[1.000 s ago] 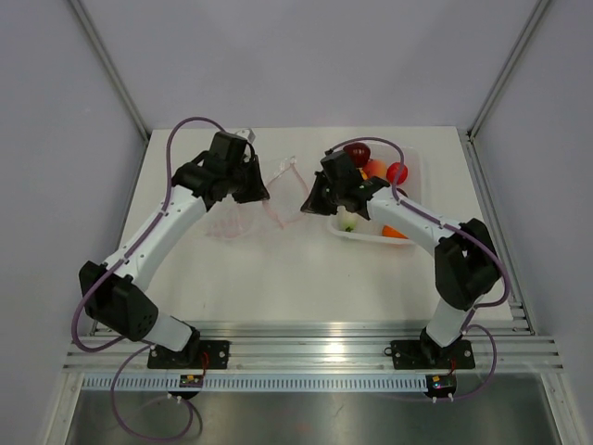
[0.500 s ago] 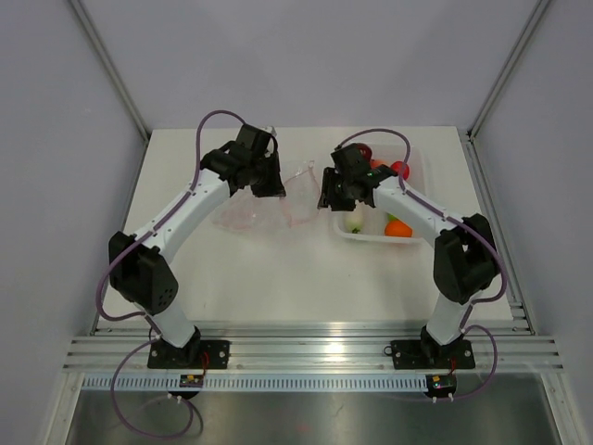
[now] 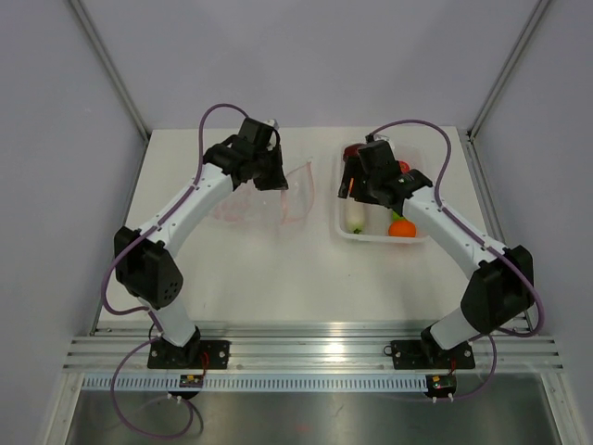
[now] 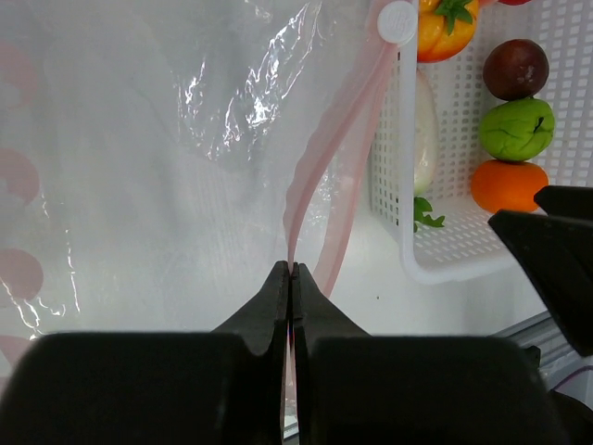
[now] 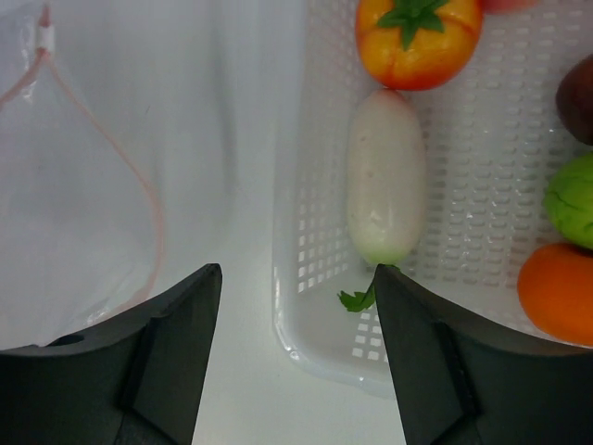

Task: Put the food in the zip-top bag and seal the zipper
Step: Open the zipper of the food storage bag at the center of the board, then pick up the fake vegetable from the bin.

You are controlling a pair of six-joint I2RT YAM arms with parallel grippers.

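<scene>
**Bag mouth pinched on one side, tray of food on the other**

The left end effector [image 4: 291,269] is fully closed, its two fingertips pinching the zipper [image 4: 324,185], the pinkish-red strip along the mouth edge of the zip-top bag [image 4: 139,167]. The strip rises from the closed tips and splits into two bands that run toward the tray [image 4: 389,185]. In the top view the clear, crinkled bag lies on the desk [image 3: 278,278] between the two arms, just left of the white perforated tray, with its mouth edge facing it.

The right end effector [image 5: 295,278] stands wide open and holds nothing. It hangs over the tray wall nearest the bag, and the gap between its fingers frames the leafy end of the white vegetable [image 5: 386,176].

The food seen lies inside the tray. An orange-yellow piece with a green top [image 5: 419,37] sits beyond the white vegetable. A dark purple piece [image 4: 516,69], a green piece [image 4: 516,128] and an orange piece [image 4: 510,184] sit in a row along the far side.
</scene>
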